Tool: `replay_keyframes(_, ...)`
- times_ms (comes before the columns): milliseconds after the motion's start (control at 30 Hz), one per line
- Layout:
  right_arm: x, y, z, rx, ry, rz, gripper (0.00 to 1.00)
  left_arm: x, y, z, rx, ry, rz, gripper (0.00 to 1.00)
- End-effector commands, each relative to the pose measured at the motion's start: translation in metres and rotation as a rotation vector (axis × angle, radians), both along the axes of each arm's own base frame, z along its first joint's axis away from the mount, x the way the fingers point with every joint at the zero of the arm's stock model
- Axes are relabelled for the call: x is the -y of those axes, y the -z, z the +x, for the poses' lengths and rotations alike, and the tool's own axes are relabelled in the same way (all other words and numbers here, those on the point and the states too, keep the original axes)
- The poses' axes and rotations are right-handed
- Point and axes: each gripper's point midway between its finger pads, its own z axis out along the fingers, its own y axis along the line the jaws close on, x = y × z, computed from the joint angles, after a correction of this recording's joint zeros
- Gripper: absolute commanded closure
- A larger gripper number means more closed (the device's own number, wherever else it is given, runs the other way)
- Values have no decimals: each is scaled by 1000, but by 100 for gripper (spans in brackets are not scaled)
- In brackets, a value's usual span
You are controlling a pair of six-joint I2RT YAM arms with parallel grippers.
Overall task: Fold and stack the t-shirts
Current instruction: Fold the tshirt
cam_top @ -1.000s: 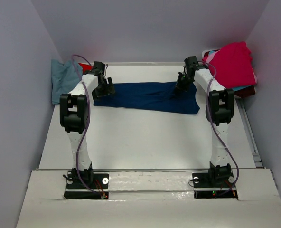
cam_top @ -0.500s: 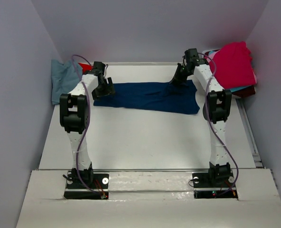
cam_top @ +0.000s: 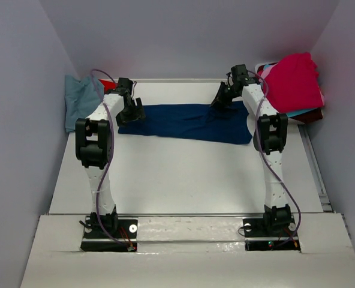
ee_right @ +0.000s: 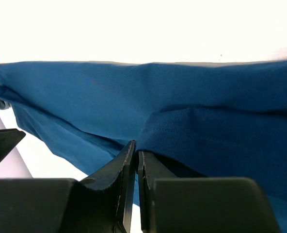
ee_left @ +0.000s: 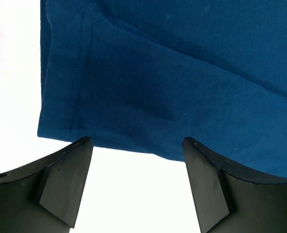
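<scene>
A navy t-shirt (cam_top: pixel 183 123) lies spread in a long strip across the far part of the table. My left gripper (cam_top: pixel 131 114) hangs at its left end. In the left wrist view that gripper (ee_left: pixel 136 145) is open, its fingers astride bare table just short of the shirt's hem (ee_left: pixel 182 73). My right gripper (cam_top: pixel 218 102) is at the shirt's far right edge. In the right wrist view it (ee_right: pixel 136 148) is shut, with a raised fold of the navy cloth (ee_right: pixel 206 131) bunched at its tips.
A heap of t-shirts, a magenta one (cam_top: pixel 294 81) on top, is piled at the back right corner. A dusty blue-grey t-shirt (cam_top: pixel 81 99) slumps against the left wall, with a bit of red (cam_top: pixel 108 86) beside it. Walls close in on three sides.
My right gripper has shifted away from me and a little leftward, from over the shirt to its far edge. The left arm and gripper have stayed put.
</scene>
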Motion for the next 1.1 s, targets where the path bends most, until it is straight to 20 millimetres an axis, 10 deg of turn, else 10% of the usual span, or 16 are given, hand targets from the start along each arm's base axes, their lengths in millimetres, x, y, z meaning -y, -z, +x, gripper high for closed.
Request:
replay_keyframes(0,-11,-18,15,92,-42,62,86,-1,-9,0,10,12,16,14)
replay_keyframes(833,-22,-15,48,172,6,145,76,-8,-17,-4,13,-4,53,14)
replay_keyframes(1067,-20,-12,49,177,6,130,34,-9,-20,-6,17,-6,53,14)
